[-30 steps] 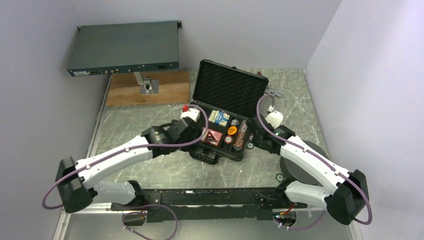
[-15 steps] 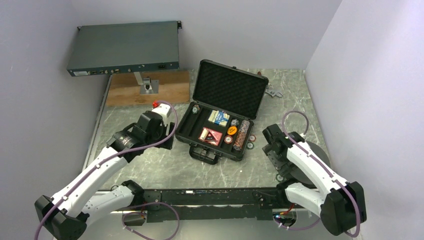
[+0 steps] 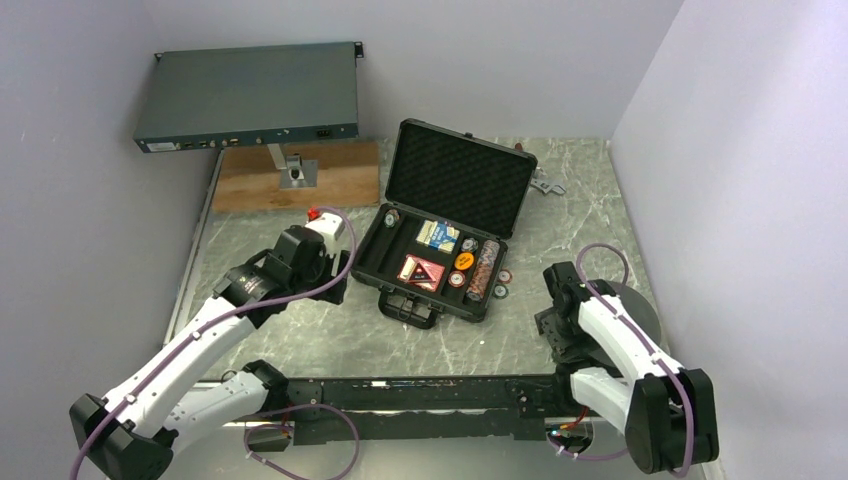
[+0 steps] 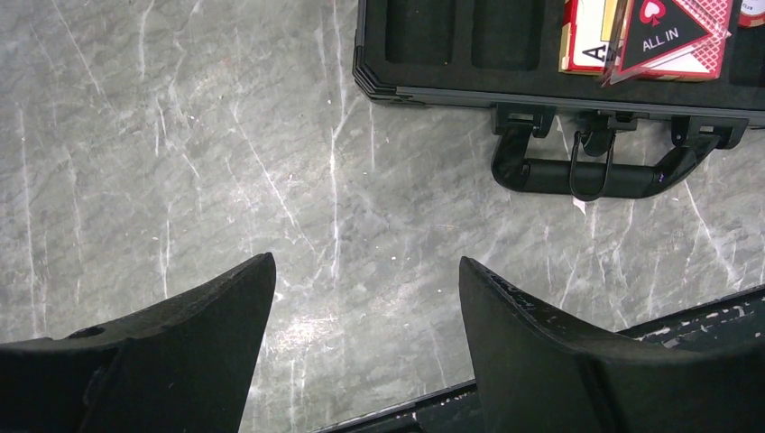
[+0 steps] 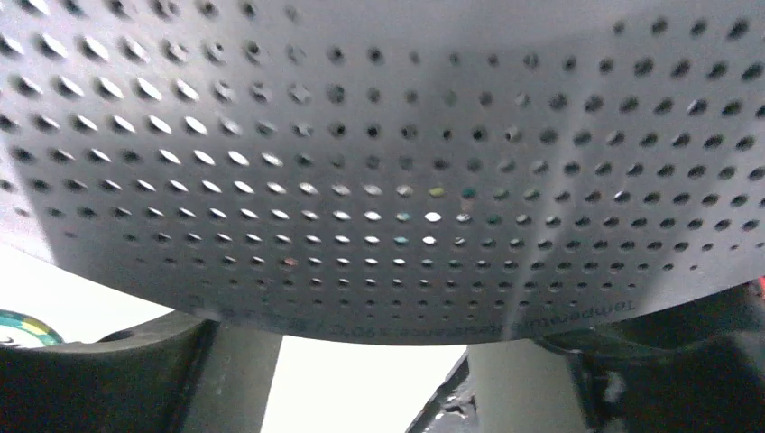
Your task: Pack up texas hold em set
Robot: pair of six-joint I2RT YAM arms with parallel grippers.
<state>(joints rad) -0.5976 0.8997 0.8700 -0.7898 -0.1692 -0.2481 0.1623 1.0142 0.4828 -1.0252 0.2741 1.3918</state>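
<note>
Now left gripper (image 4: 365, 271) wide open, empty; case (image 4: 451, 90) handle (image 4: 577, 176) just ahead-right of fingers (image 4: 180, 343). Hard shell, likely heavy with chips (image 3: 484, 268): push lid (image 3: 460, 178) by rim. State of right gripper (image 3: 553, 325): open; can't tell whether it's starting to move.

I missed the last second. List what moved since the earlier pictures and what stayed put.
Both arms drew back from the case. The left gripper swung off it and now hangs open over the table to its left. The right gripper pulled away from the chips toward its base. The case stays open; card decks, orange disc and chips unmoved.
</note>
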